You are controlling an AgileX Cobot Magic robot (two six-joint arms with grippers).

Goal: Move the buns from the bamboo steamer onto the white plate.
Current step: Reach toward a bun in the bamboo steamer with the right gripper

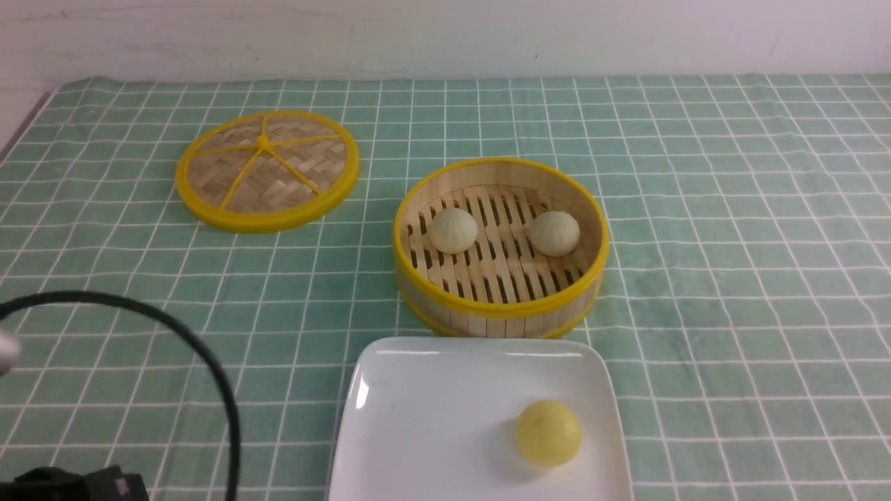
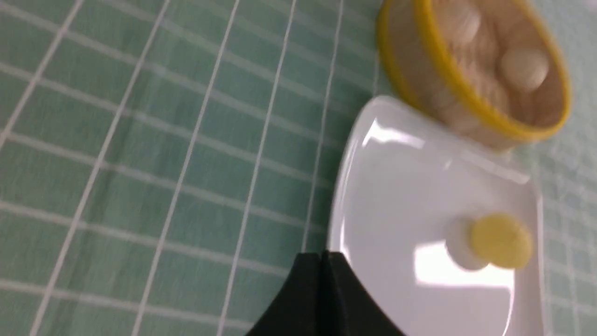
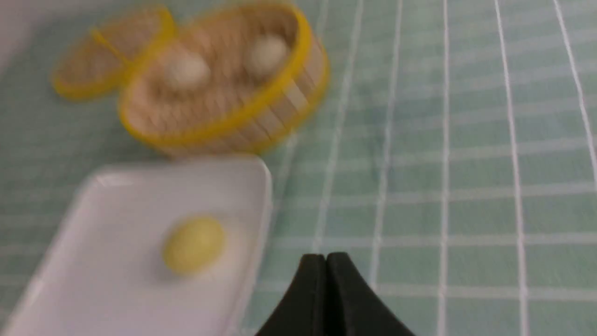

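No readable text

No letters, numbers, brand marks, labels or signs can be read in the front view or in either wrist view. Both wrist views are blurred.

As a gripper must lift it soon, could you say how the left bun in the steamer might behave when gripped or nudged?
The left bun is round, so a nudge would probably roll it until the bamboo steamer wall stops it. Its matte surface looks unlikely to slip, and being dough-like it may dent under a firm squeeze.
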